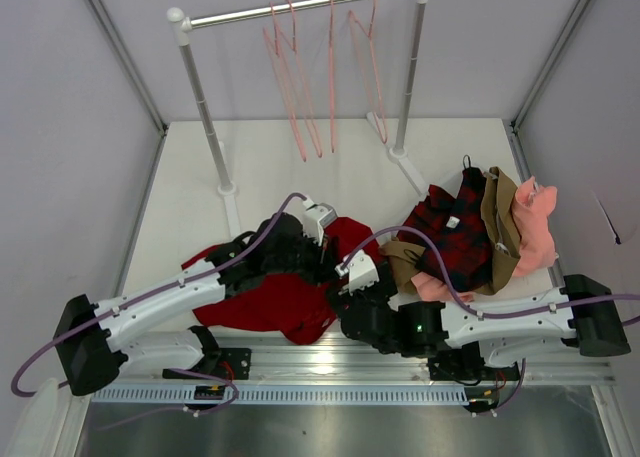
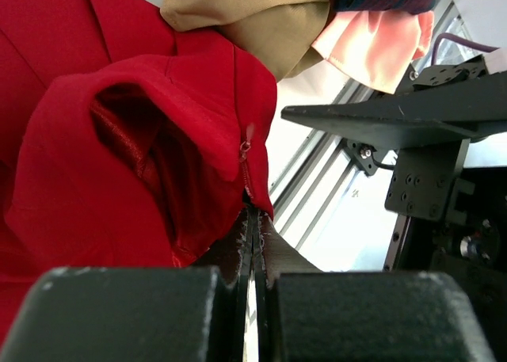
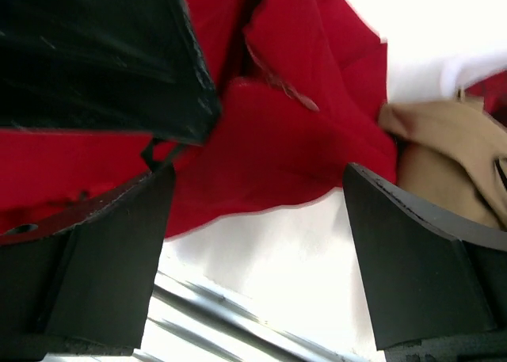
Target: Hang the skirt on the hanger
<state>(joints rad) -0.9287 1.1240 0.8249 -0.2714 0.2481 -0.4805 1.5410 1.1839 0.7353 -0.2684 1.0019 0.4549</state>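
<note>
Top external view: the skirt lies crumpled on the surface, well in front of the rail, with both arms bent over it. Four pink hangers hang from the rail, none near the cloth.

Left wrist view: the left tool is clamped on a thin edge of the skirt just below the zipper, its fingers pressed together over the fabric.

Right wrist view: the right tool stands apart, with a fold of the waist showing between its fingers. Whether it touches the cloth cannot be told.

Likely hazards:
(a) The left pinch takes only a narrow lip of cloth, so a lift toward the rail may pull it free.
(b) Held at one point only, the skirt would dangle and its waist opening collapse, leaving little to thread a hanger through.
(c) A tan garment, from the pile of clothes in front of the rail's right post, lies against the skirt and may be dragged along.
(d) The two arms crowd closely and may collide.
</note>
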